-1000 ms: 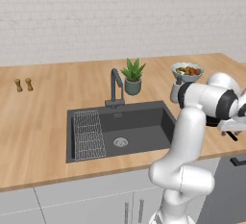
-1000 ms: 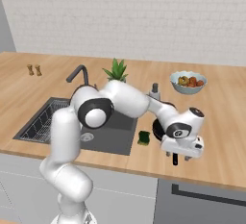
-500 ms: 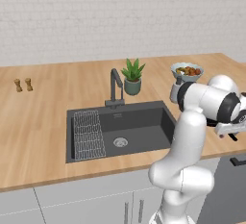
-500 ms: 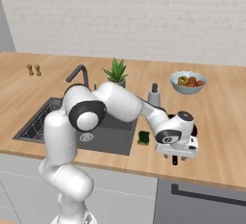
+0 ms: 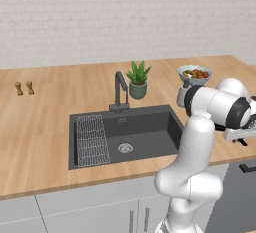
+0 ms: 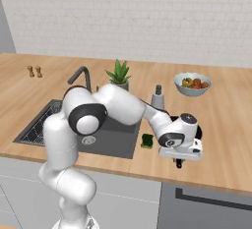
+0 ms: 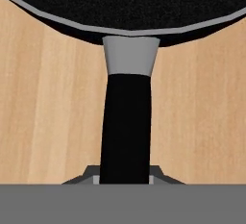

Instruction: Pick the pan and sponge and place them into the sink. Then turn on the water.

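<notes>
Lowered since the earlier frames, the claw (image 6: pixel 178 160) now sits down at the pan handle (image 7: pixel 126 127) on the counter (image 6: pixel 226 125).

Its jaws have narrowed on either side of the black handle, which runs straight between the fingertips; whether they already clamp it I cannot tell. The pan (image 7: pixel 129 2) lies flat, right of the sink (image 5: pixel 145 132), with the sponge (image 6: pixel 146 141) between the two. The pan looks rigid and fairly heavy, so a hold close to the bowl should limit tipping.
</notes>
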